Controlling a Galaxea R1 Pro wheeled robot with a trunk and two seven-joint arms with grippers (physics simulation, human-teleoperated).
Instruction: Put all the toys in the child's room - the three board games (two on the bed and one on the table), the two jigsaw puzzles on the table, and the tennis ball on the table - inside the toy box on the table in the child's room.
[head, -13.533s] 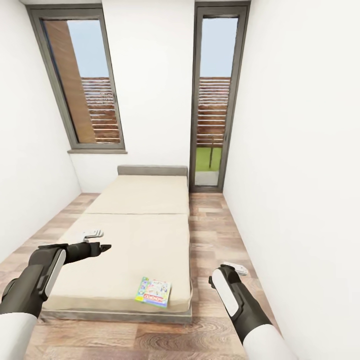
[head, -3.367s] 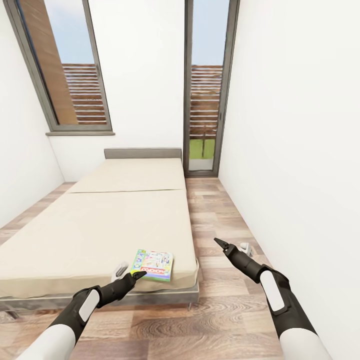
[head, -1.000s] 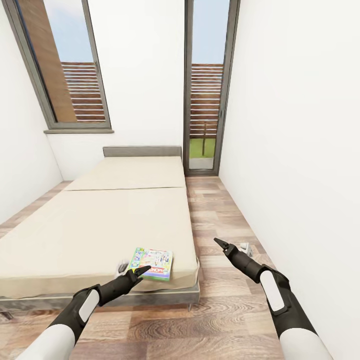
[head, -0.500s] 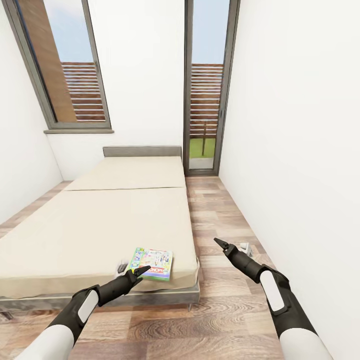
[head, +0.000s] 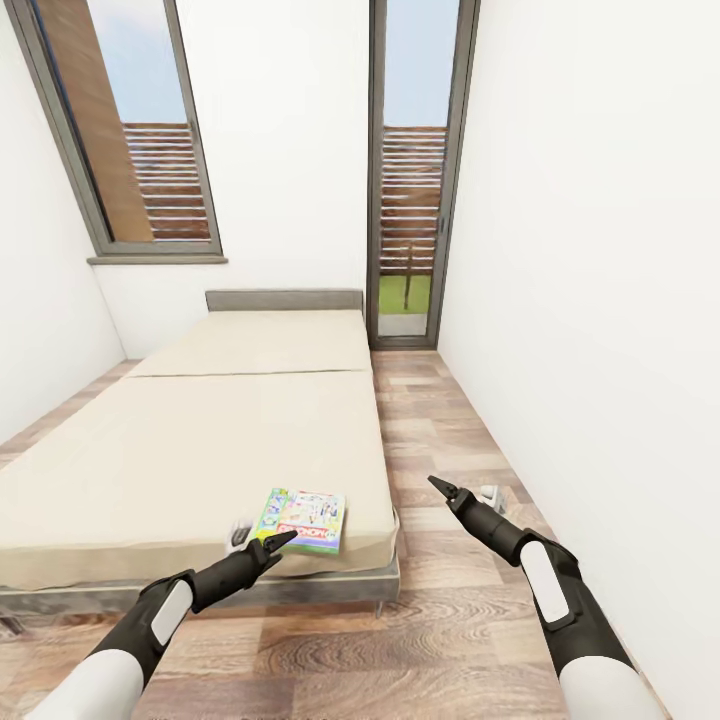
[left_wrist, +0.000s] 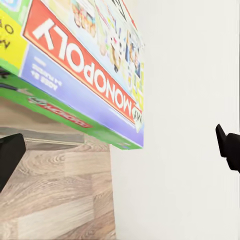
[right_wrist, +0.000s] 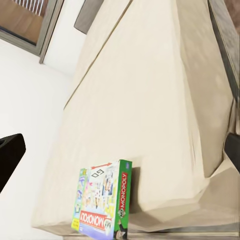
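One board game (head: 303, 520), a green box printed "MONOPOLY", lies flat on the bed (head: 200, 440) at its near right corner. My left gripper (head: 262, 537) is open just in front of the box's near edge, at mattress height, and is not touching it. In the left wrist view the box (left_wrist: 85, 65) sits beyond the widely spread fingertips (left_wrist: 10, 155). My right gripper (head: 465, 490) is open over the floor to the right of the bed and holds nothing. Its wrist view looks across the mattress (right_wrist: 150, 100) at the box (right_wrist: 102, 202). The toy box, table, jigsaw puzzles and tennis ball are out of view.
A white wall (head: 600, 300) runs close along my right arm, leaving a narrow strip of wood floor (head: 430, 420) beside the bed. A glass door (head: 415, 180) and a window (head: 120, 140) close off the far end. The bed's grey frame edge (head: 300, 590) is just ahead.
Since the earliest frame the view has closed in on the bed's near right corner and both arms have stretched forward. Over the last second almost nothing moved.
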